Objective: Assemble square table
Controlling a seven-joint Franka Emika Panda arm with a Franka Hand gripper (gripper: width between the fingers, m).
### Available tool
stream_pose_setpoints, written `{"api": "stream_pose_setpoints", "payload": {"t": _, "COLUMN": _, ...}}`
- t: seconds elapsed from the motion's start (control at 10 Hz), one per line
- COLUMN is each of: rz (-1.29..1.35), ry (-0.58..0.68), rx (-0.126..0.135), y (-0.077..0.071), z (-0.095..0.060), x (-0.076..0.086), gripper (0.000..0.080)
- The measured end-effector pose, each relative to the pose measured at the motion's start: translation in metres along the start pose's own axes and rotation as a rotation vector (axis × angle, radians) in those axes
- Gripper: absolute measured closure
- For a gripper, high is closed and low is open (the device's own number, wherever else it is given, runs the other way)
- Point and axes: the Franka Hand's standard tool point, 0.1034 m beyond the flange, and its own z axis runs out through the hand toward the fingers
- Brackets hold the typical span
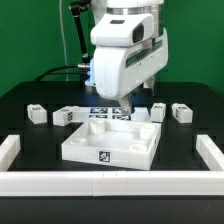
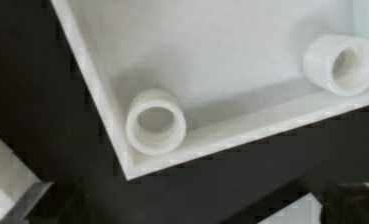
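Exterior view: pincer [image 1: 127, 103] spread wide, empty, above the table top's far edge.
Left legs [image 1: 65, 116] lie loose; table top [image 1: 110, 143] sits mid-counter [image 1: 25, 100], sockets up to receive them; right legs [image 1: 158, 111] wait within reach.

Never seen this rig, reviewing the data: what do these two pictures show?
A white robot arm with a two-finger gripper is building a small table. One picture comes from a camera off the arm, the other from a camera on its wrist, looking down. On the black surface lies the square top, rim up; the wrist view shows two of its corner sockets close up. Four legs lie behind it, two to each side, near the marker board. Low white walls fence the area. The gripper is open and holds nothing.
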Motion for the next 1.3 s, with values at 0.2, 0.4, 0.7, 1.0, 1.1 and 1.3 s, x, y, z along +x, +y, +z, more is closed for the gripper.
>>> {"api": "stream_pose_setpoints", "payload": {"t": 0.2, "rz": 0.000, "ry": 0.000, "rx": 0.000, "y": 0.000, "z": 0.000, "x": 0.000, "gripper": 0.0150}}
{"api": "stream_pose_setpoints", "payload": {"t": 0.4, "rz": -0.001, "ry": -0.001, "rx": 0.000, "y": 0.000, "z": 0.000, "x": 0.000, "gripper": 0.0150}}
{"api": "stream_pose_setpoints", "payload": {"t": 0.7, "rz": -0.001, "ry": -0.001, "rx": 0.001, "y": 0.000, "z": 0.001, "x": 0.000, "gripper": 0.0150}}
{"api": "stream_pose_setpoints", "payload": {"t": 1.0, "rz": -0.074, "ry": -0.001, "rx": -0.013, "y": -0.010, "z": 0.004, "x": -0.010, "gripper": 0.0150}}
{"api": "stream_pose_setpoints", "payload": {"t": 1.1, "rz": -0.093, "ry": -0.005, "rx": -0.018, "y": -0.024, "z": 0.008, "x": -0.018, "gripper": 0.0150}}
{"api": "stream_pose_setpoints", "payload": {"t": 1.3, "rz": -0.277, "ry": -0.013, "rx": -0.049, "y": -0.048, "z": 0.023, "x": -0.034, "gripper": 0.0150}}
